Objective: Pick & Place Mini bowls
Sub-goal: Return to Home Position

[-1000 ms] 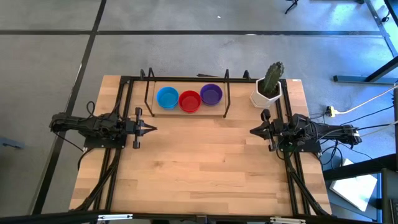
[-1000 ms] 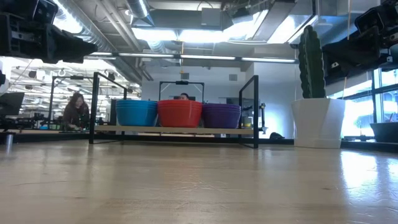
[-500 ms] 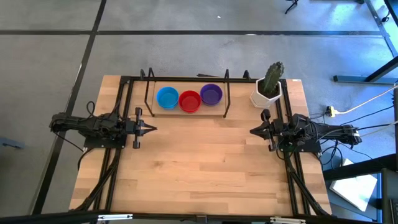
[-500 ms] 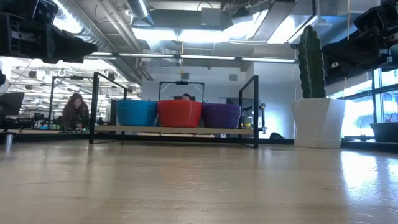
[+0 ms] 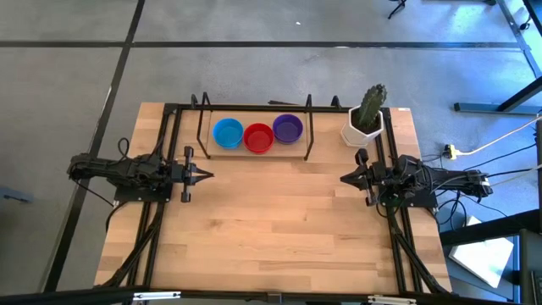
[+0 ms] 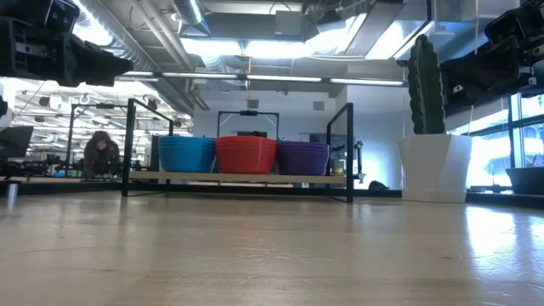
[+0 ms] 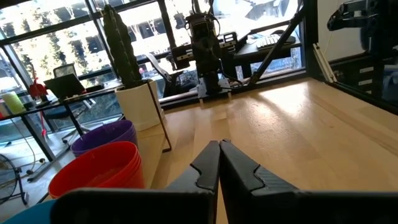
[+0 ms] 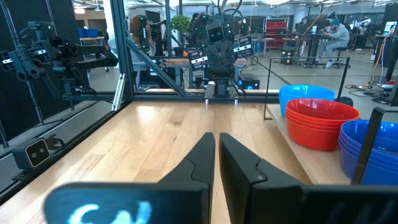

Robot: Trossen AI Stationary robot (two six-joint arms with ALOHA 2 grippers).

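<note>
- As I look down, blue bowls (image 5: 228, 133), red bowls (image 5: 258, 137) and purple bowls (image 5: 288, 129) sit stacked on the shelf (image 6: 238, 177).
- Left pincer (image 5: 209, 175) and right pincer (image 5: 343, 180), fingers pressed together, hover over opposite counter (image 5: 271, 229) sides.

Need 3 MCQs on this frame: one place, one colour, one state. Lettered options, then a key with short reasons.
1. Where is the white pot relative to the shelf?
A. on it, between the bowls
B. off it, beside the purple stack
C. in front of it, mid-table

2. What colour is the middle bowl stack?
A. blue
B. purple
C. red

3. What state are the left gripper and right gripper in?
A. both shut, empty
B. both open
C. left holds a bowl

Key:
1 B, the pot stands outside the shelf frame at its purple end.
2 C, red sits between the blue stack and the purple one.
3 A, the wrist views show each gripper's fingers together with nothing held.
</note>
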